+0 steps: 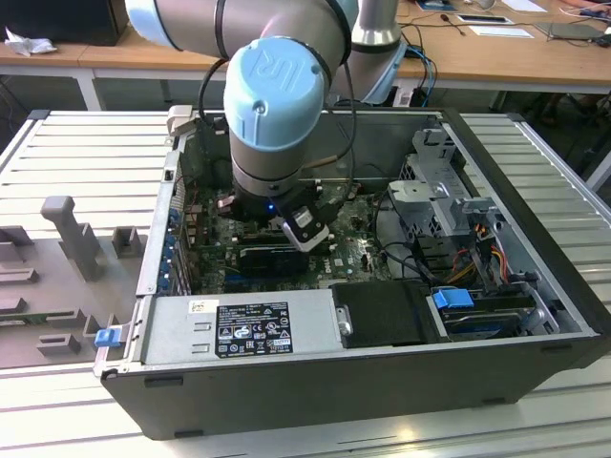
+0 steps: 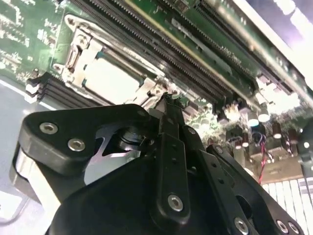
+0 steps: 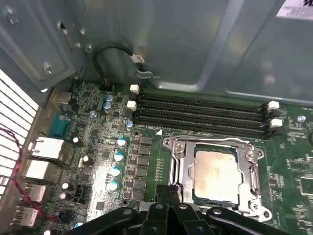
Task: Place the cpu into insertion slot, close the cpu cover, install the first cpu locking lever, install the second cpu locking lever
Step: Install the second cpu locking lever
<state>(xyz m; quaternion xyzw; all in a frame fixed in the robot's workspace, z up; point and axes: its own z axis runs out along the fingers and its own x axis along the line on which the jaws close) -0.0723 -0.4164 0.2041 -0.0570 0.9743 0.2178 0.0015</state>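
The hand [image 3: 168,193] is inside the open computer case [image 1: 382,382], low over the green motherboard [image 3: 98,147]. In both wrist views its black fingers [image 2: 168,122] stand pressed together, narrow, and they hold nothing. The fingertips are just beside the rim of the insertion slot [image 3: 171,161]. In the first wrist view the slot lies at about 1 o'clock from the fingertips; in the second wrist view it lies at about 10 o'clock from them.

The cpu [image 3: 216,174] sits flat in the insertion slot, pale and silvery. The cpu cover [image 3: 182,169] lies down around it as a metal frame, and the cpu shows through its window. Whether the locking levers are hooked is hard to tell.

The long black memory slots [image 3: 200,115] run beside the socket, on its far side from the hand.

In the exterior view the case lies on a ribbed metal surface [image 1: 86,162]. Wooden desks [image 1: 477,52] stand behind it. The arm [image 1: 277,105] comes down from 12 o'clock and covers the socket, so the hand itself is mostly hidden there. A black box [image 1: 382,313] sits in the case at about 4 o'clock from the arm.
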